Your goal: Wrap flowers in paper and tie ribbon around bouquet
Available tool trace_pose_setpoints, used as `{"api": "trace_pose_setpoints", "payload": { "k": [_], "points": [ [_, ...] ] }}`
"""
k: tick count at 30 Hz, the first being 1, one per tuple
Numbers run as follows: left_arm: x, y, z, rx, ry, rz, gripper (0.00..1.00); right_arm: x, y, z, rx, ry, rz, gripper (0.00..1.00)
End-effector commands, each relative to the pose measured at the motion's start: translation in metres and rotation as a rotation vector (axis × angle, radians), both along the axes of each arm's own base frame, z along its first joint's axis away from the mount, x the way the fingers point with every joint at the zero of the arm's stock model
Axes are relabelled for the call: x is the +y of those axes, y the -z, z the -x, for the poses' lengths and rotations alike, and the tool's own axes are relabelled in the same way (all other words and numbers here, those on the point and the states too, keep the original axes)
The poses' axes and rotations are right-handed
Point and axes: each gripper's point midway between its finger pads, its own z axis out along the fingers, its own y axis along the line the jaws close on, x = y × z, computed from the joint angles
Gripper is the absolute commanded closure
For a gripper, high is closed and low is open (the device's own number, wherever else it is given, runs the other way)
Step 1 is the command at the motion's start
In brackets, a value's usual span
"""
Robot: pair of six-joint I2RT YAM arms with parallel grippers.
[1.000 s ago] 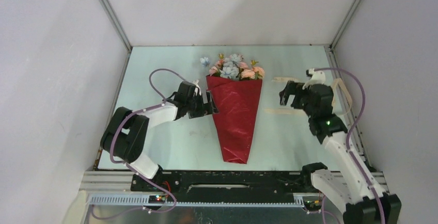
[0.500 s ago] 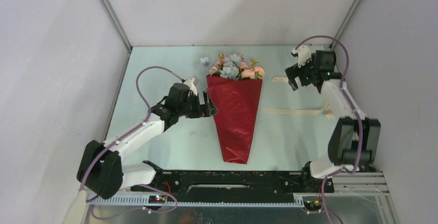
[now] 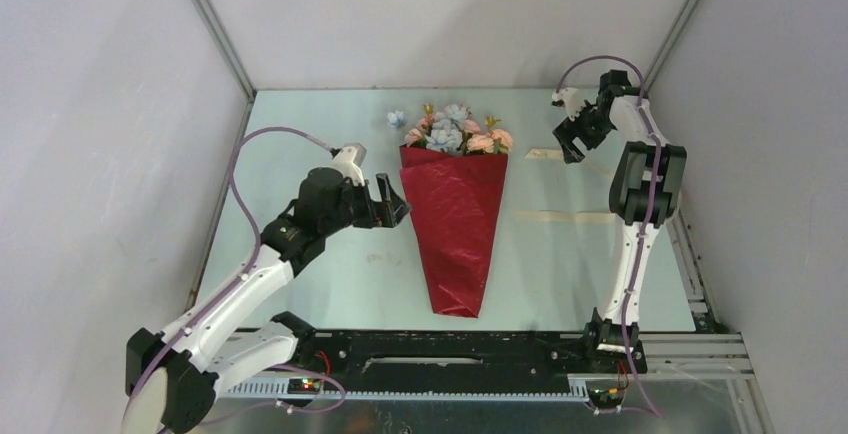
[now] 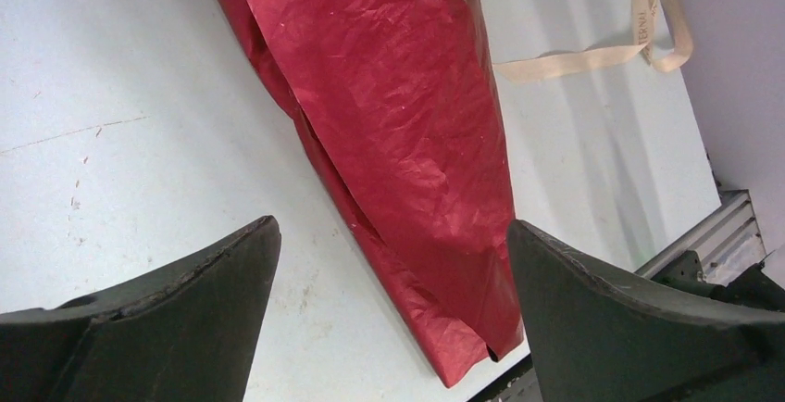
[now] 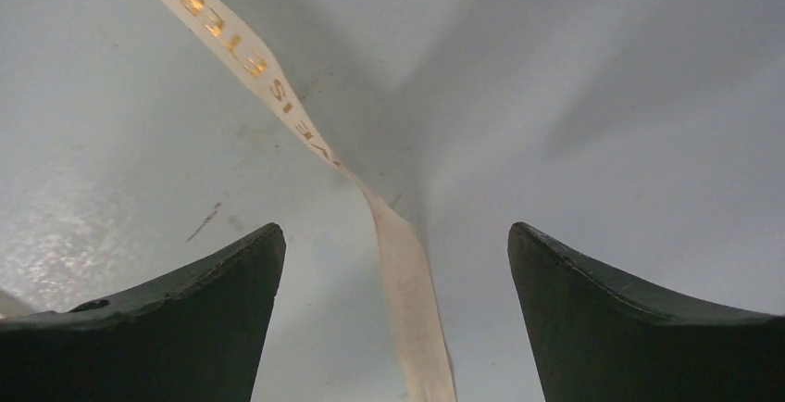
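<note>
Swinging out to 2 o'clock, right gripper [image 5: 393, 244] now straddles the ribbon [image 5: 412, 328], jaws wide — paper [image 3: 455, 224] round flowers [image 3: 455, 136] lies centre, left gripper [image 3: 392, 202] wide at its 9 — tying's next.

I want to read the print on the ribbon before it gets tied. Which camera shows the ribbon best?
The right wrist view: the ribbon runs close up, its gold lettering visible. The left wrist view shows a distant loop beyond the paper; the top external view shows only thin pale strips right of the paper.
</note>
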Motion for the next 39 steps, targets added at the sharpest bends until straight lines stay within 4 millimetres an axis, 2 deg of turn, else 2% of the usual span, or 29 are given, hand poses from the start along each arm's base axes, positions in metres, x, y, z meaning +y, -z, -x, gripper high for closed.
{"api": "trace_pose_setpoints", "payload": {
  "k": [1,4,6,8,9,10,11,12,13,16,18,19,20,21,22,23,24,25,26,27,28,29,30,31,32,33,34,35,39],
  "points": [
    [-0.003,-0.006,-0.004,-0.077,0.024,0.005,0.00,0.000,0.009,0.002,0.078,-0.052,-0.010,0.08],
    [-0.004,-0.007,-0.007,-0.092,0.022,0.010,0.00,-0.003,0.026,-0.006,0.098,-0.053,0.000,0.09],
    [-0.004,-0.007,-0.010,-0.096,0.013,0.005,0.00,-0.002,0.033,-0.003,0.120,-0.074,-0.006,0.14],
    [-0.003,-0.005,-0.012,-0.089,0.007,-0.004,0.00,0.002,0.038,0.003,0.148,-0.096,-0.023,0.24],
    [-0.004,-0.006,-0.013,-0.091,0.006,-0.004,0.00,0.003,0.040,0.009,0.170,-0.101,-0.032,0.38],
    [-0.004,-0.005,-0.013,-0.089,0.005,-0.006,0.00,0.006,0.040,0.011,0.174,-0.115,-0.046,0.45],
    [-0.004,-0.003,-0.015,-0.088,0.002,-0.006,0.00,0.008,0.040,0.016,0.191,-0.121,-0.057,0.61],
    [-0.004,-0.002,-0.015,-0.087,0.001,-0.005,0.00,0.012,0.038,0.018,0.195,-0.132,-0.073,0.67],
    [-0.005,-0.002,-0.017,-0.091,-0.001,0.005,0.00,0.014,0.034,0.023,0.209,-0.139,-0.084,0.79],
    [-0.009,-0.005,-0.018,-0.100,0.005,0.032,0.00,0.026,0.013,0.033,0.214,-0.174,-0.124,0.98],
    [-0.010,-0.008,-0.017,-0.109,0.004,0.044,0.00,0.031,-0.008,0.026,0.154,-0.146,-0.114,1.00],
    [-0.009,-0.008,-0.017,-0.108,-0.002,0.047,0.00,0.035,-0.025,0.026,0.113,-0.135,-0.103,1.00],
    [-0.008,-0.010,-0.017,-0.112,-0.008,0.051,0.00,0.036,-0.037,0.014,0.049,-0.092,-0.095,1.00],
    [-0.008,-0.011,-0.016,-0.110,-0.010,0.054,0.00,0.044,-0.056,0.019,0.008,-0.085,-0.097,1.00],
    [-0.010,-0.015,-0.014,-0.115,0.002,0.068,0.00,0.049,-0.071,0.007,-0.071,-0.045,-0.116,1.00],
    [-0.012,-0.017,-0.013,-0.119,0.007,0.086,0.00,0.063,-0.092,0.016,-0.117,-0.044,-0.132,1.00],
    [-0.017,-0.022,-0.010,-0.128,0.032,0.118,0.00,0.073,-0.133,0.012,-0.239,-0.028,-0.164,1.00],
    [-0.019,-0.024,-0.008,-0.132,0.045,0.134,0.00,0.097,-0.126,0.025,-0.224,-0.053,-0.189,1.00],
    [-0.024,-0.026,-0.004,-0.130,0.072,0.165,0.00,0.112,-0.144,0.035,-0.280,-0.054,-0.225,1.00],
    [-0.027,-0.031,-0.002,-0.139,0.088,0.185,0.00,0.136,-0.151,0.044,-0.291,-0.074,-0.254,1.00],
    [-0.032,-0.036,0.001,-0.144,0.117,0.217,0.00,0.148,-0.163,0.054,-0.344,-0.090,-0.264,1.00],
    [-0.035,-0.039,0.004,-0.148,0.131,0.235,0.00,0.173,-0.167,0.064,-0.348,-0.117,-0.283,1.00],
    [-0.040,-0.046,0.008,-0.152,0.159,0.270,0.00,0.186,-0.174,0.075,-0.371,-0.139,-0.298,1.00],
    [-0.042,-0.049,0.010,-0.159,0.172,0.288,0.00,0.213,-0.176,0.089,-0.360,-0.176,-0.325,1.00],
    [-0.045,-0.055,0.014,-0.169,0.191,0.325,0.00,0.226,-0.180,0.097,-0.370,-0.195,-0.343,1.00],
    [-0.045,-0.060,0.015,-0.181,0.194,0.345,0.00,0.253,-0.182,0.112,-0.353,-0.236,-0.374,1.00],
    [-0.044,-0.062,0.015,-0.173,0.174,0.370,0.00,0.265,-0.183,0.121,-0.352,-0.259,-0.391,1.00],
    [-0.041,-0.063,0.012,-0.178,0.141,0.375,0.00,0.292,-0.183,0.139,-0.330,-0.317,-0.423,1.00],
    [-0.033,-0.058,0.014,-0.152,0.087,0.392,0.00,0.351,-0.179,0.195,-0.325,-0.553,-0.491,1.00]
  ]
}}
